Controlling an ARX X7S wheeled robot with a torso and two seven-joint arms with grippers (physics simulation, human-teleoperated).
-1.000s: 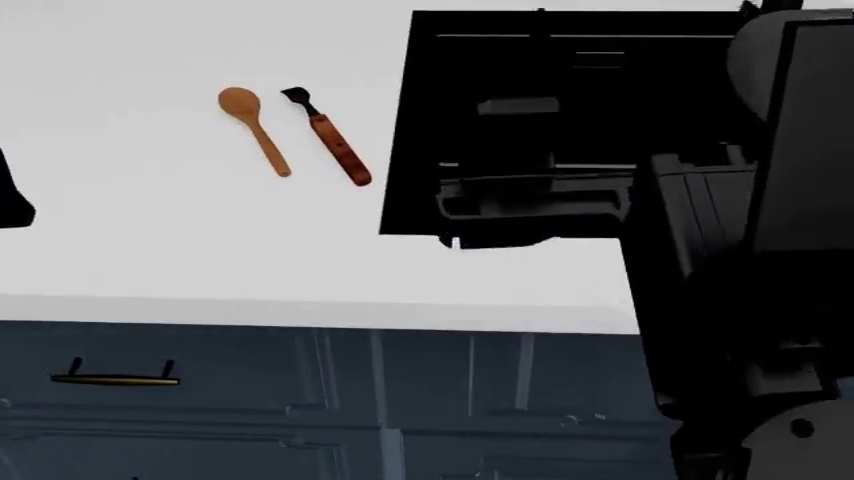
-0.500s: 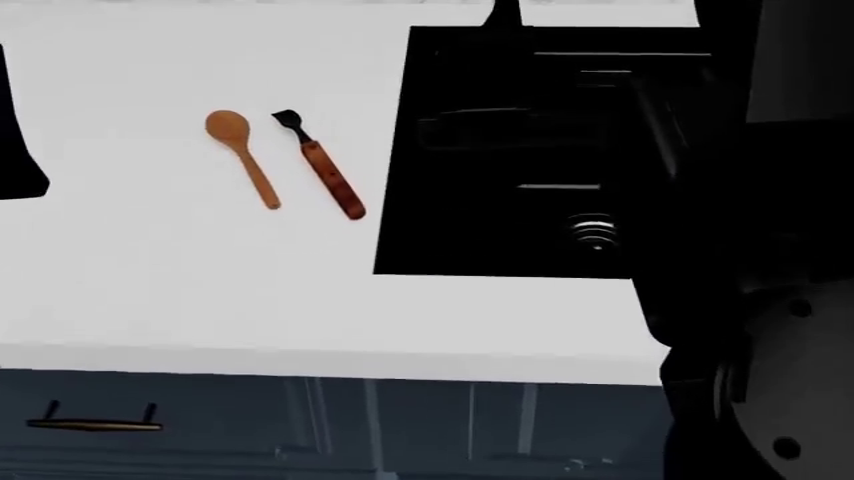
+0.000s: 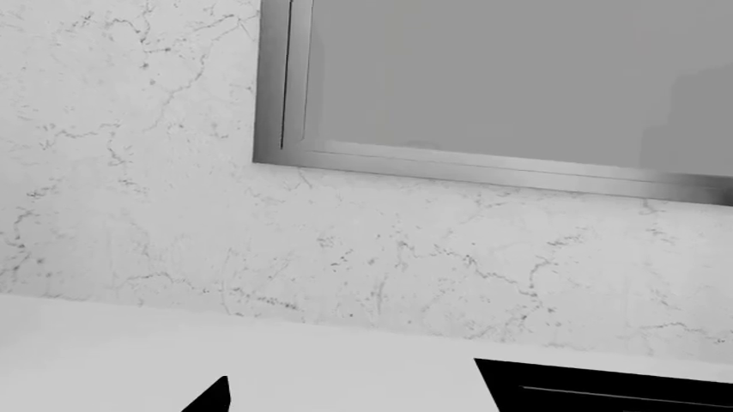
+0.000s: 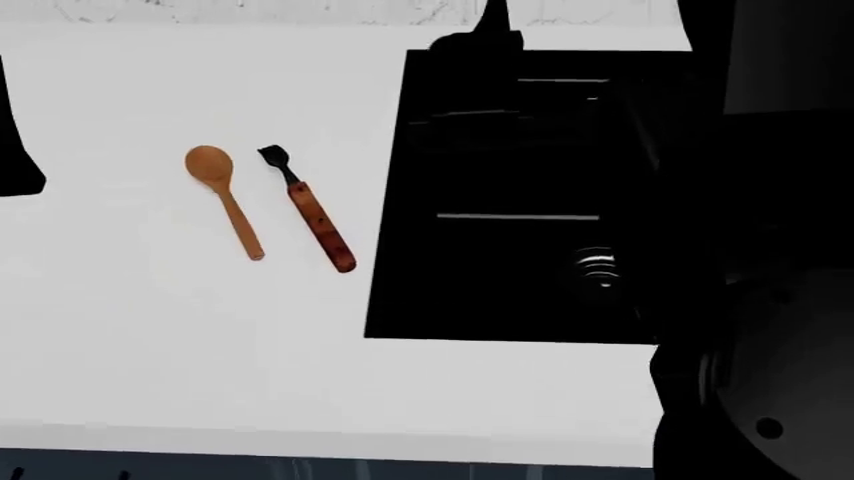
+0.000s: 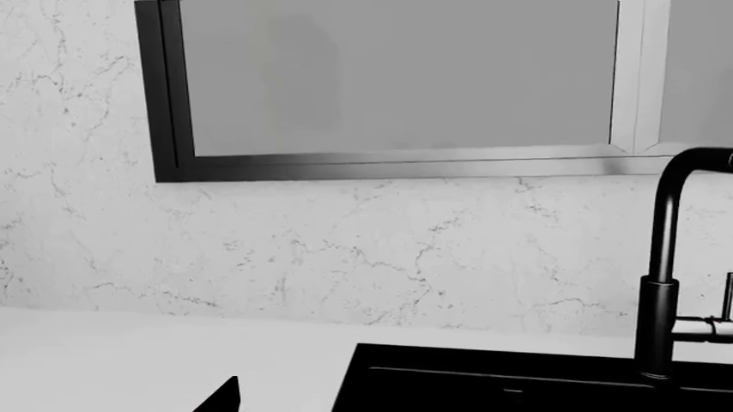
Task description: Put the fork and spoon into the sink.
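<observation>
Head view: the spoon [image 4: 222,199] and the fork [image 4: 307,208] lie flat on the white table [image 4: 160,330], side by side but not touching, heads pointing away from you and handles angled toward the sink [image 4: 534,190]. Nothing is being held; both utensils rest where a pickup has not yet begun. The fork is the nearer of the two to the sink's left rim, so it looks like the shorter carry. The sink sits recessed in the table, its basins dark, with a drain ring [image 4: 597,268] showing in the near basin.

Your right arm fills the head view's right side as a dark mass, and only a dark edge of the left arm shows at the far left. Neither hand's fingers are clearly visible in any view, so you cannot tell whether either is released or clenched. Both wrist views face the marble wall and a framed window [image 5: 396,81], well above the utensils; the faucet [image 5: 670,257] stands behind the sink.
</observation>
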